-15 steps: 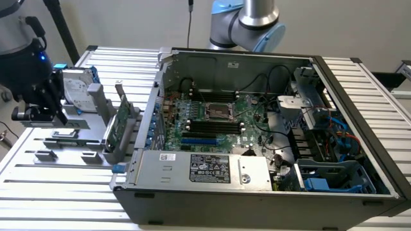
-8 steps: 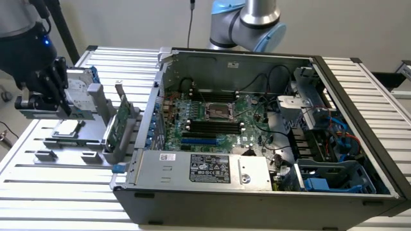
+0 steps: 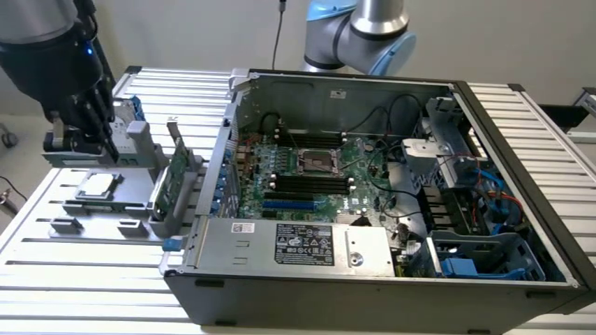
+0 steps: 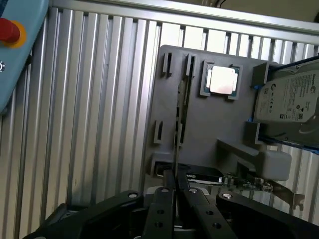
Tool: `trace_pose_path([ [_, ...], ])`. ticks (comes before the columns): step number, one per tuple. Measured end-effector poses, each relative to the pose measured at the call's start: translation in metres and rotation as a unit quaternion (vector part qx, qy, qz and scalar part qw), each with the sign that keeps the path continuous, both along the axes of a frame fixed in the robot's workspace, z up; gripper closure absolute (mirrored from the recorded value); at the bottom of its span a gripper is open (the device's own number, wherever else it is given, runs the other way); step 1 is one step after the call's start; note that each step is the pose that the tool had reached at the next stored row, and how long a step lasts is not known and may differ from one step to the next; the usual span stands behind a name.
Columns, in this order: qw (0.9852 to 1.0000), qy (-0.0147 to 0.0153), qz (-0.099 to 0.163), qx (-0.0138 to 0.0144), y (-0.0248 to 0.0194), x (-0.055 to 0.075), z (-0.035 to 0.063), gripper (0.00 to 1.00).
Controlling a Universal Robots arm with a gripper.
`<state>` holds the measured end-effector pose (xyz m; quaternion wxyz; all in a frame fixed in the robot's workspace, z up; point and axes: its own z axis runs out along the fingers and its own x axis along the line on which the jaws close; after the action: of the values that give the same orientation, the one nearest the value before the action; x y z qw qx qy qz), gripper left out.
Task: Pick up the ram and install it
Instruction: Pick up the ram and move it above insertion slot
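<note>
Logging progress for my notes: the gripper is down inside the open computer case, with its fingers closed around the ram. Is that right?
Wrong place. The exterior view shows the gripper over the gray parts holder, at the exterior view's left of the open computer case, not inside it. Its fingers are closed around the ram.

Table (image 3: 84, 307): bare metal, built of long ribbed slats laid side by side with dark grooves between them (much like aluminium framing); it reaches from the exterior view's left to its right.
Wall (image 3: 177, 35): plain pale grey, unmarked, behind the table's far edge.
Light: soft and even, with a dull sheen along the near slats and faint shadows.
</note>
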<state>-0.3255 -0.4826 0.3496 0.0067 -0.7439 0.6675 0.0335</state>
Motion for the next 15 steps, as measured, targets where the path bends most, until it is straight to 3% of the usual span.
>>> trace_pose_path([
  [15,0.9999,0.0021,0.014,0.0073,0.0,0.052,0.0259,0.87],
])
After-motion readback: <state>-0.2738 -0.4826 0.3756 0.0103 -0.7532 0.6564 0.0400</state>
